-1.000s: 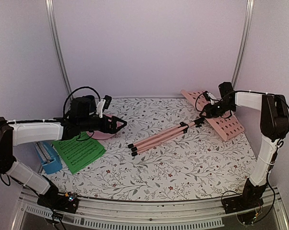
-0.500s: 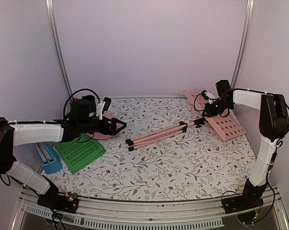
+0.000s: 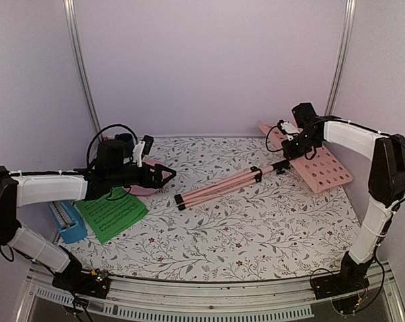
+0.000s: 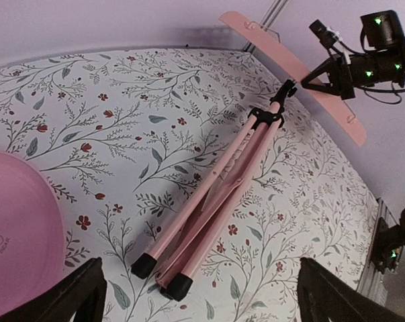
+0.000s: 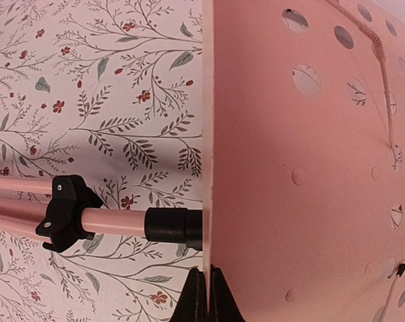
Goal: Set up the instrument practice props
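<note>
**Operator:** Where the right fingers (image 5: 205, 295) meet the music stand (image 3: 219, 188), what is their state?

**Technician:** Fully closed, pinching the edge of the perforated desk (image 3: 321, 168) just beside the point where the shaft joins it. The desk sits tilted at the far right of the surface (image 3: 256, 235). The folded legs slope down from it toward the centre, with their feet on the surface.

**Operator:** State of the left fingers (image 3: 168, 176)?

**Technician:** Spread wide and holding nothing. They hover above the pink disc (image 3: 143, 187), pointing toward the stand's feet but apart from them.

**Operator:** Location of the other props?

**Technician:** The green sheet music (image 3: 111, 213) lies flat at near left, partly under the left arm. The blue metronome (image 3: 68, 220) lies just beside it, at the left edge.
</note>
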